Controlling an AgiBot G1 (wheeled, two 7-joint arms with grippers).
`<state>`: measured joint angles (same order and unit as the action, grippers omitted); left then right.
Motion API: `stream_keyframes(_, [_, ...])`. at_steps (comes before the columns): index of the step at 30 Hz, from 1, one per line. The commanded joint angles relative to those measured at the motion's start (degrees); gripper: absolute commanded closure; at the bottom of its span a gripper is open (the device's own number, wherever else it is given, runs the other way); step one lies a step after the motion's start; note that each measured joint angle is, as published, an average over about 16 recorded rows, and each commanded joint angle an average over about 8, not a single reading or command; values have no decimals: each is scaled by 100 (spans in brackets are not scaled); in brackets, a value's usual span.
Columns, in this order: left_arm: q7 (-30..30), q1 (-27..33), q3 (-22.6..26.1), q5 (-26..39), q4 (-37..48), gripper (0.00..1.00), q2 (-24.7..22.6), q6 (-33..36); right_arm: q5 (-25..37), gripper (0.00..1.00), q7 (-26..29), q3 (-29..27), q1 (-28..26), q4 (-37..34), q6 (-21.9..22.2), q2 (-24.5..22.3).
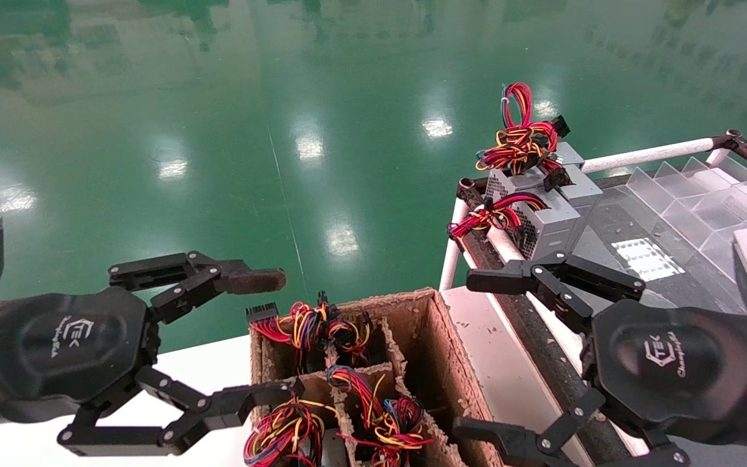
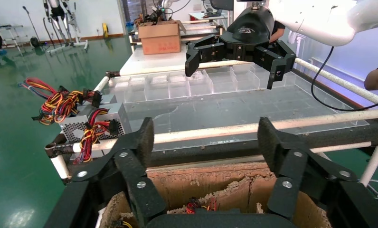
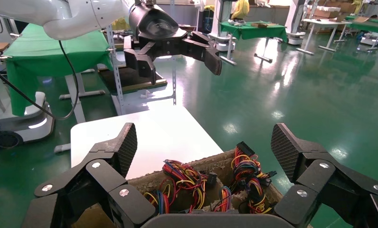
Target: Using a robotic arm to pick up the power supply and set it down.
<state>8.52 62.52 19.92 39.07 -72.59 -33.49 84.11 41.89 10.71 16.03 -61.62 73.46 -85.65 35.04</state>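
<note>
Grey power supply boxes (image 1: 552, 224) stand side by side at the far end of the black-topped rack, red and yellow wires (image 1: 519, 139) piled on top; in the left wrist view they show as a mesh-faced power supply (image 2: 80, 126). More wire bundles (image 1: 308, 324) stick out of a divided cardboard box (image 1: 458, 363); the bodies under them are hidden. My right gripper (image 1: 471, 355) hangs open over the box's right wall, short of the grey boxes, holding nothing. My left gripper (image 1: 279, 334), with a brown worn pad (image 1: 257, 280), hangs open at the box's left side.
A clear plastic divider tray (image 1: 691, 194) lies on the rack, framed by white pipe rails (image 1: 646, 155). The cardboard box sits on a white table (image 1: 23, 441). Green floor lies beyond. In the right wrist view, wire bundles (image 3: 187, 180) lie below my open right gripper (image 3: 206, 145).
</note>
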Motion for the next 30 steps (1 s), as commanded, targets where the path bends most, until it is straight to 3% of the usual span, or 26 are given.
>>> stream_keyframes(1, [0, 0, 0, 0, 0, 100, 0, 0, 0, 0, 0, 0, 0, 0, 0, 0])
stream_keyframes(27, [0, 0, 0, 0, 0, 100, 0, 0, 0, 0, 0, 0, 0, 0, 0, 0])
stream_keyframes(28, [0, 0, 0, 0, 0, 96, 0, 0, 0, 0, 0, 0, 0, 0, 0, 0])
stream_keyframes(30, [0, 0, 0, 0, 0, 71, 0, 0, 0, 0, 0, 0, 0, 0, 0, 0])
